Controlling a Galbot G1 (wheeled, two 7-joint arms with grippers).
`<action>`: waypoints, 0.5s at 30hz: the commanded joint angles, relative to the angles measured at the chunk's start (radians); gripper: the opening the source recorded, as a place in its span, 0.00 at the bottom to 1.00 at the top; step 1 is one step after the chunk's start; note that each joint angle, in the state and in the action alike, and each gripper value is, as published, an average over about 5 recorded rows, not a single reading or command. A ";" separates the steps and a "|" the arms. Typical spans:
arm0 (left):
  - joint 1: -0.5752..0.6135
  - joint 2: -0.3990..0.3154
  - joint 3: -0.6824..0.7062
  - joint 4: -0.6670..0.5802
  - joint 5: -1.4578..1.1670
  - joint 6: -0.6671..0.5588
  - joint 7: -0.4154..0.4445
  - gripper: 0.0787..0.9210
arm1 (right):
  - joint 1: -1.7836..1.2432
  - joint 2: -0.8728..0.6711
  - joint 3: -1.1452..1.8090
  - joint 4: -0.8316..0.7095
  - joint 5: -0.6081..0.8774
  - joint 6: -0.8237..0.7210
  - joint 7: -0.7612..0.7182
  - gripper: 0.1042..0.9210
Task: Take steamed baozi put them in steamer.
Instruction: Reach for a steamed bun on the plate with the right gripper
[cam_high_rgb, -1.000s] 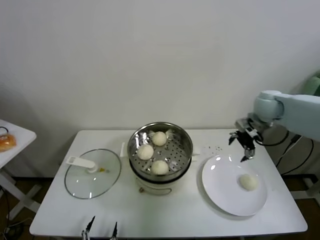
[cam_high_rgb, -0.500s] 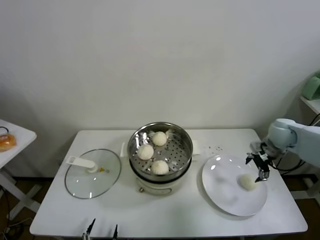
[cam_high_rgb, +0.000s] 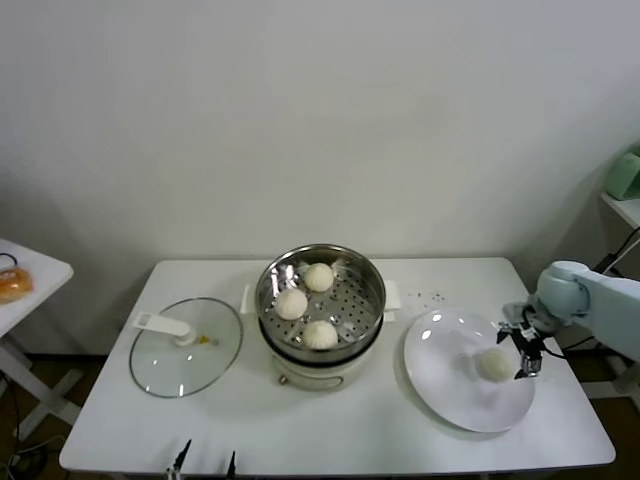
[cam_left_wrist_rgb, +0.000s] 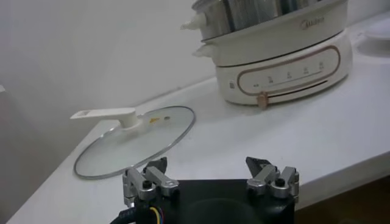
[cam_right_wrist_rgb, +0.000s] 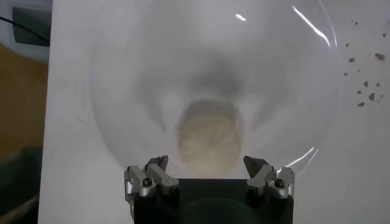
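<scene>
Three off-white baozi (cam_high_rgb: 291, 303) (cam_high_rgb: 319, 277) (cam_high_rgb: 320, 335) lie in the shiny steel steamer (cam_high_rgb: 372, 288) on its cream pot base (cam_left_wrist_rgb: 286, 64). A fourth baozi (cam_high_rgb: 495, 363) lies on the large white plate (cam_high_rgb: 450, 380) at the right. My right gripper (cam_high_rgb: 526, 352) is open, close to this baozi on its right side, low over the plate. In the right wrist view the baozi (cam_right_wrist_rgb: 210, 135) lies just ahead of the spread gripper (cam_right_wrist_rgb: 206, 162). My left gripper (cam_left_wrist_rgb: 208, 163) is open and empty at the table's front edge (cam_high_rgb: 206, 461).
A flat glass lid (cam_high_rgb: 185, 345) with a white handle lies on the table left of the steamer, also in the left wrist view (cam_left_wrist_rgb: 134, 139). Small crumbs (cam_high_rgb: 432, 296) lie behind the plate. A side table (cam_high_rgb: 25, 275) stands at the far left.
My right gripper has come down from behind the plate to the baozi's right side, low over the plate. The left arm has not moved.
</scene>
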 joint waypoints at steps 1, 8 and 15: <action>-0.001 -0.001 0.001 0.000 0.001 0.000 0.000 0.88 | -0.088 0.022 0.100 -0.045 -0.032 0.014 0.008 0.88; 0.004 -0.001 0.002 -0.001 0.000 -0.003 -0.001 0.88 | -0.082 0.030 0.079 -0.027 -0.033 0.006 -0.001 0.88; 0.003 0.001 0.002 -0.004 -0.001 -0.001 0.000 0.88 | -0.063 0.032 0.065 -0.023 -0.039 0.001 -0.003 0.86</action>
